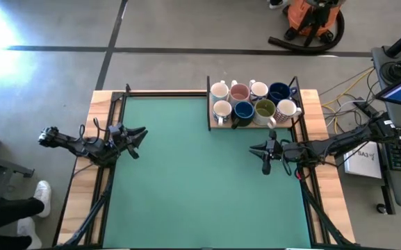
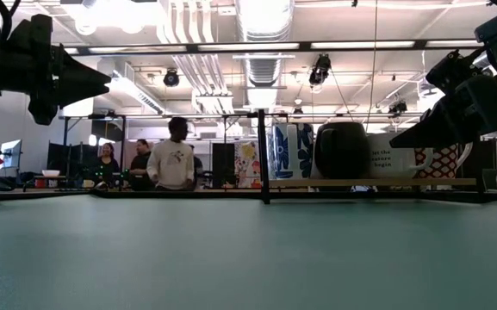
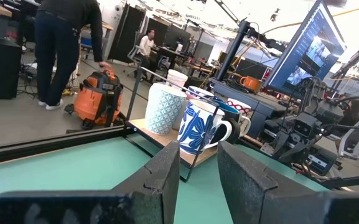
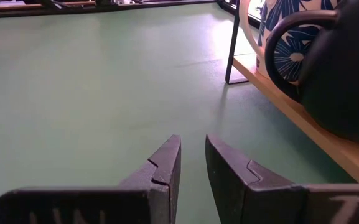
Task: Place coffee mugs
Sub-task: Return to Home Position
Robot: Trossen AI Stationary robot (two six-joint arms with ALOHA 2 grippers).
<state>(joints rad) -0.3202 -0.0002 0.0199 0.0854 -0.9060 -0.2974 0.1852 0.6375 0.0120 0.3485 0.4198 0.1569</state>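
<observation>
Eight coffee mugs (image 1: 252, 101) stand upright in two rows on a wooden tray (image 1: 250, 126) with a black frame at the table's far right. They include white, pink (image 1: 239, 92), two dark blue, olive-green (image 1: 265, 108) and a dotted one (image 1: 286, 108). My left gripper (image 1: 143, 132) hovers over the mat's left edge, pointing right, its fingers (image 3: 199, 148) slightly open and empty. My right gripper (image 1: 252, 147) hovers just near of the tray, pointing left, its fingers (image 4: 193, 138) slightly open and empty. A blue-flowered white mug (image 3: 198, 127) shows in both wrist views.
The green mat (image 1: 186, 180) lies bare between the two arms. The tray's black frame post (image 4: 232, 43) stands close to my right gripper. Beyond the far edge sits an orange vacuum (image 1: 311, 21). A desk with keyboard is at right, a person's shoe (image 1: 40, 196) at left.
</observation>
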